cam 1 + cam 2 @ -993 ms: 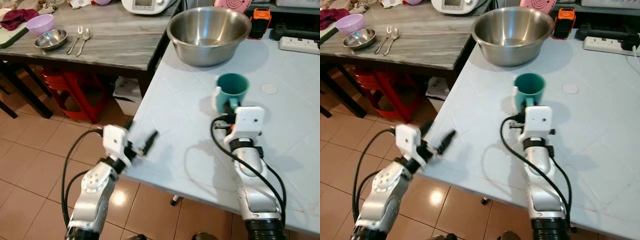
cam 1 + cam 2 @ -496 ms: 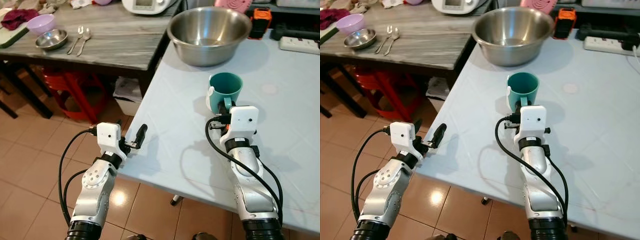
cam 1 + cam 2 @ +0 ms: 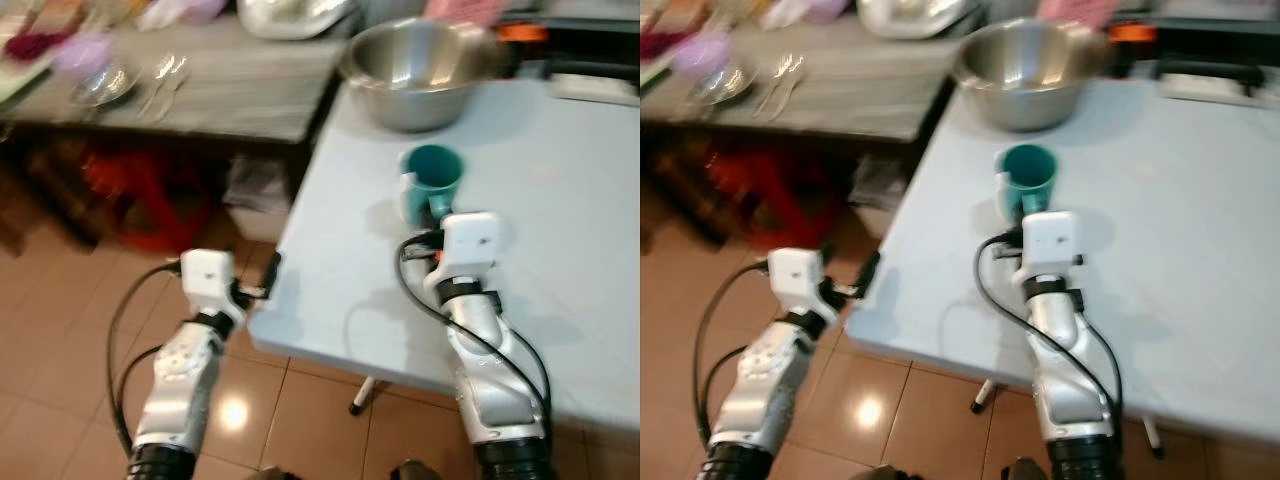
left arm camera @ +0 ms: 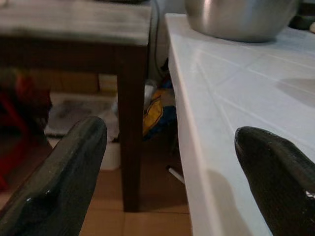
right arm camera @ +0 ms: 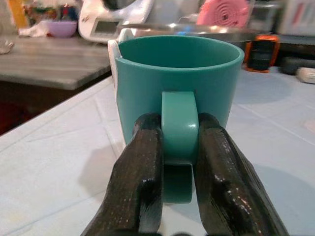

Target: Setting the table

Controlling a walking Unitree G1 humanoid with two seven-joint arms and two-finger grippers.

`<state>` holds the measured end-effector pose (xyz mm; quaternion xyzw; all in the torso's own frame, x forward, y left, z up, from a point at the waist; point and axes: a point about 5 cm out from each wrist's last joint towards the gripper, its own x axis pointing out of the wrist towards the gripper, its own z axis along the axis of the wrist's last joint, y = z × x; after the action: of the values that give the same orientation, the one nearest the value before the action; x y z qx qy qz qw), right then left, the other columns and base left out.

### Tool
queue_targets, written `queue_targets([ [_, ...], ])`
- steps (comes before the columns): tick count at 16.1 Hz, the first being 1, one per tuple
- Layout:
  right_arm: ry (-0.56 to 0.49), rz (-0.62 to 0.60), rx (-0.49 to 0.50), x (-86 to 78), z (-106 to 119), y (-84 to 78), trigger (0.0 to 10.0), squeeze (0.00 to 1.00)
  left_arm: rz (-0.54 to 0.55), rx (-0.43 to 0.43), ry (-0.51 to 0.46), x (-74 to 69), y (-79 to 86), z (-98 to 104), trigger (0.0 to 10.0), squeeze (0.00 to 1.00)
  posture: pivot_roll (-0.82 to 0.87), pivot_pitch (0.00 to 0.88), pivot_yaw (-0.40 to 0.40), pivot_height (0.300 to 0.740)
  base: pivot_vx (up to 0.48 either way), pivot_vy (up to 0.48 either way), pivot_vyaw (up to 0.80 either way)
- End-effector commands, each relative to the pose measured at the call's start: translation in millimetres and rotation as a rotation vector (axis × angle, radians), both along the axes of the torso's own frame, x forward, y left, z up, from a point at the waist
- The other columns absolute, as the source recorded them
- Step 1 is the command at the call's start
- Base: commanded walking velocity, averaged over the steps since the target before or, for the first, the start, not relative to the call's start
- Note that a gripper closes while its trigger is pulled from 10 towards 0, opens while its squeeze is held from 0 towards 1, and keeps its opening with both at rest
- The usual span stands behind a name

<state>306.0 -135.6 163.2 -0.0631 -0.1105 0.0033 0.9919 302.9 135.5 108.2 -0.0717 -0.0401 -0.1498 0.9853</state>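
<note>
A teal mug [image 3: 430, 177] is held over the white table [image 3: 560, 190], its handle [image 5: 179, 125] clamped between the black fingers of my right gripper [image 5: 178, 147]. A white piece shows on the mug's left side. My left gripper [image 4: 172, 177] is open with nothing between its fingers, beside the white table's left edge [image 4: 189, 142]; in the head view it sits at that edge [image 3: 262, 285]. On the grey table [image 3: 230, 90] at the far left lie a purple bowl [image 3: 82, 52], a small steel bowl [image 3: 100, 88] and a fork and spoon [image 3: 165, 75], all blurred.
A large steel bowl [image 3: 418, 62] stands at the back of the white table. An orange device [image 3: 520, 32] and a power strip [image 3: 590, 88] lie to the right of it. Red stools [image 3: 140, 185] stand under the grey table. A tiled floor lies below my arms.
The whole picture has shifted and blurred, so the camera moved. The mug has travelled left with my right gripper. My left gripper has drawn back toward the table's edge.
</note>
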Motion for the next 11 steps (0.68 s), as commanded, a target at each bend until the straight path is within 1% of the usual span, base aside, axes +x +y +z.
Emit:
queue_targets([
  [1,-0.011,-0.02,0.003,0.1,1.4,-5.3,10.0,0.0,-0.024,0.004,-0.005,-1.5,-5.3,-0.4,10.0,0.0,-0.13,0.127,0.101,0.74,0.0,0.469,-0.49],
  [11,-0.014,-0.042,0.0,-0.9,0.7,-9.3,10.0,0.0,-0.041,0.006,-0.011,-1.7,-10.3,-0.6,10.0,0.0,-0.13,0.131,0.107,0.74,0.0,0.472,-0.48],
])
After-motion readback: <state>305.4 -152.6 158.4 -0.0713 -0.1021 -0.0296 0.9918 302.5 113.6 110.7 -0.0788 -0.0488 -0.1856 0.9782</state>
